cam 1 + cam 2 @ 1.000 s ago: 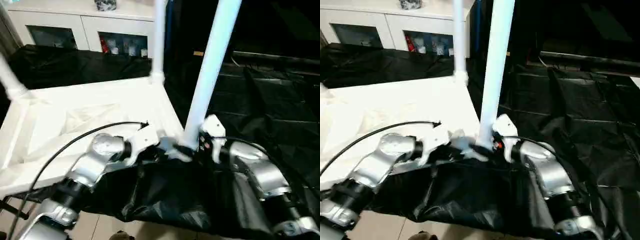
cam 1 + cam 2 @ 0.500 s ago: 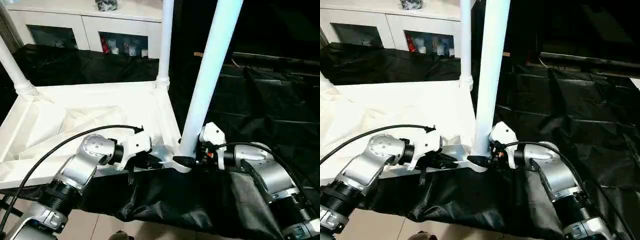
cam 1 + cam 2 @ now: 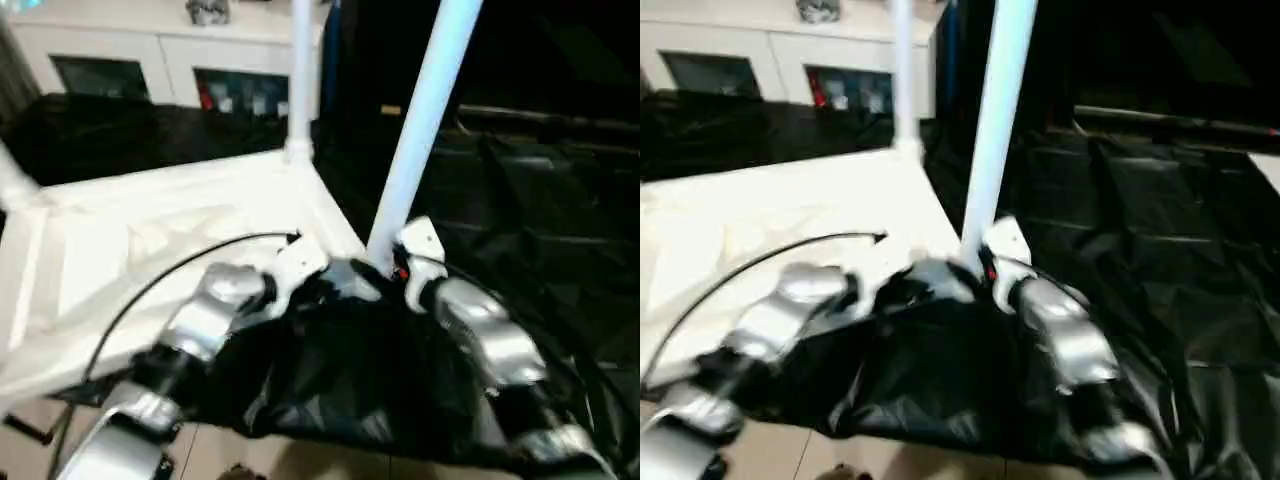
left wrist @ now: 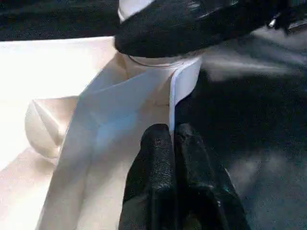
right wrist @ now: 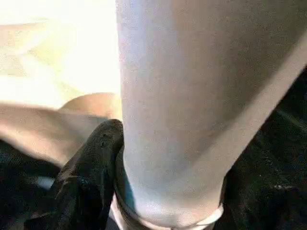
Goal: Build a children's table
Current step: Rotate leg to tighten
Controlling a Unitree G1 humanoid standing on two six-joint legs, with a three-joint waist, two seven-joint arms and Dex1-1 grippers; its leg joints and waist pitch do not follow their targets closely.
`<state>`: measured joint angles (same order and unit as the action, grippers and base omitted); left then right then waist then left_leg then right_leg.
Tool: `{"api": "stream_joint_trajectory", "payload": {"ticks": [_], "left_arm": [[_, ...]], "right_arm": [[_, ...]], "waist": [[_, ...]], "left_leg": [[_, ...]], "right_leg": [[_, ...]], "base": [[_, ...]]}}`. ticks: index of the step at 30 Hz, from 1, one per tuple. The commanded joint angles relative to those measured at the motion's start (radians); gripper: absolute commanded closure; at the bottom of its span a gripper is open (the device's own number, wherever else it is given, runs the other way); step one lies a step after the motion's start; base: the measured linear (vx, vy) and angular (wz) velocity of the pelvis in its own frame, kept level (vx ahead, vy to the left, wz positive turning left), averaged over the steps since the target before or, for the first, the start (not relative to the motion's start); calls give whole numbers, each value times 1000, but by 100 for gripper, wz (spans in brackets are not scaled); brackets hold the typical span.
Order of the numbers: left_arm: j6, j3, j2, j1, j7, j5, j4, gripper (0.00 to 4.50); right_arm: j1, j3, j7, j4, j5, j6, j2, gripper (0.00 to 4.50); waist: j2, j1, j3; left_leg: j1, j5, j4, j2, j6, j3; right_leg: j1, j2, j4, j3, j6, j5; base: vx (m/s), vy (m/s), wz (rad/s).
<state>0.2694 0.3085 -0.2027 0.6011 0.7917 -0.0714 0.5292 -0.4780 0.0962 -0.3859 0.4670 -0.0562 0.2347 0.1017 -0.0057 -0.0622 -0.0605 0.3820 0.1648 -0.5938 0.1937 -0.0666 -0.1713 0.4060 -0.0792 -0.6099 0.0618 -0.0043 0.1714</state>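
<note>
Black sheeting (image 3: 520, 190) is covering the bench, and the children's table (image 3: 130, 250) is lying upside down on its left half. At the top's near right corner, the left gripper (image 4: 171, 143) is pinching the raised rim with fingers pressed together, while the right gripper (image 5: 120, 158) is clasping the base of the near leg (image 3: 420, 130). Farther back, another leg (image 3: 298, 70) is standing before white cabinets (image 3: 150, 60).

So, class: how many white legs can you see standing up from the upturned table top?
3: the near leg at the grippers' corner, one at the far corner, one at the left edge. A fourth may be hidden.
</note>
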Motion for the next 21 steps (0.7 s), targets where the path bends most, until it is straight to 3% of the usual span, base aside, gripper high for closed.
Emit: {"api": "stream_joint_trajectory", "payload": {"ticks": [1, 2, 3, 7, 8, 12, 21], "left_arm": [[-17, -32, 65, 52, -77, 27, 11, 450], [-17, -32, 66, 52, -77, 27, 11, 450], [-19, -32, 68, 53, -76, 26, 14, 450], [-59, -21, 58, 45, -16, 33, 5, 450], [-59, -21, 58, 45, -16, 33, 5, 450], [-104, -12, 34, 23, 43, 45, -26, 450], [-132, 2, -64, -54, 225, 91, -123, 450]], "right_arm": [[-16, 45, 23, 85, 2, 15, -75, 183], [-16, 45, 23, 86, 2, 14, -76, 183], [-21, 44, 22, 90, 1, 11, -81, 127], [-40, 29, -45, 83, -28, -6, -96, 107], [-40, 29, -45, 83, -28, -6, -96, 77], [-29, 39, -79, 62, -21, -8, -59, 63], [68, 130, -442, -118, -40, -42, 142, 63]], "waist": [[-4, 3, 68], [-2, 5, 69], [-2, 5, 69], [0, 2, 74], [1, 2, 74], [0, 2, 74], [1, -4, 69]], "left_leg": [[-19, 317, 75, 25, -19, 10], [-19, 310, 75, 24, -16, 11], [-19, 310, 75, 24, -16, 11], [-14, 266, 74, 26, 6, 8], [-14, 260, 74, 26, 8, 8], [-15, 263, 73, 26, 13, 6], [-14, 278, 76, 32, 28, 6]], "right_leg": [[-35, -60, 97, -37, -132, 418], [-37, -60, 95, -37, -138, 401], [-37, -60, 95, -37, -138, 401], [-44, -59, 85, -40, -160, 310], [-45, -58, 84, -40, -164, 298], [-48, -60, 84, -39, -171, 301], [-46, -58, 84, -40, -171, 320]], "base": [[0, 0, 0], [0, 0, 0], [0, 0, 0], [0, 0, 0], [0, 0, 0], [0, 0, 0], [0, 0, 0]]}}
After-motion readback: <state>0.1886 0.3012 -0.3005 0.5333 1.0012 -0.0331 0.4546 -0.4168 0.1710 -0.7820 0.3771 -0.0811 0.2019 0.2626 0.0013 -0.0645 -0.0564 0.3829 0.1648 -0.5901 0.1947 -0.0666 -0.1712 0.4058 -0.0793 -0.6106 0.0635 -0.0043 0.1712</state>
